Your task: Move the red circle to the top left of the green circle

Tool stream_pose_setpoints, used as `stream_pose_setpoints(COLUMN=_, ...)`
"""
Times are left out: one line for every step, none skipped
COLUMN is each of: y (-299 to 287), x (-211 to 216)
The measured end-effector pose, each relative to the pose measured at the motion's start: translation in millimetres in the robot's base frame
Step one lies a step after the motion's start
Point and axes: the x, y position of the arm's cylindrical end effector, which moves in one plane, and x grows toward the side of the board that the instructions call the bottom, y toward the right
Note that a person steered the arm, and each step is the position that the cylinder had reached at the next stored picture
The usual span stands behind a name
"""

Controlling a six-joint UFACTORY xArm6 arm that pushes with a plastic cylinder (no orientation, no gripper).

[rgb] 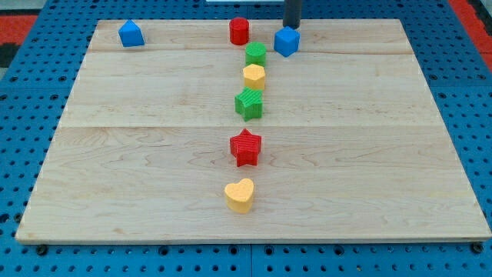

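The red circle (pixel 240 31) stands near the view's top edge of the wooden board (pixel 369 154). The green circle (pixel 256 54) sits just below and to the right of it, close but apart. My tip (pixel 292 28) is at the view's top, right of the red circle and directly above the blue cube (pixel 287 41), at or very near its top edge.
Below the green circle, in a column, lie a yellow hexagon (pixel 254 76), a green star (pixel 249 104), a red star (pixel 246 147) and a yellow heart (pixel 240 195). A blue house-shaped block (pixel 131 34) sits at the top left.
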Motion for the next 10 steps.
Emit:
stream_pose_setpoints(y=4, x=-2)
stream_pose_setpoints(y=4, x=-2)
stream_pose_setpoints(y=4, x=-2)
stream_pose_setpoints(y=4, x=-2)
stream_pose_setpoints(y=4, x=-2)
stream_pose_setpoints(y=-1, x=-2)
stream_pose_setpoints(y=-17, x=-2)
stream_pose_setpoints(y=-29, x=-7)
stream_pose_setpoints(y=-61, x=-7)
stream_pose_setpoints(y=-112, x=-6)
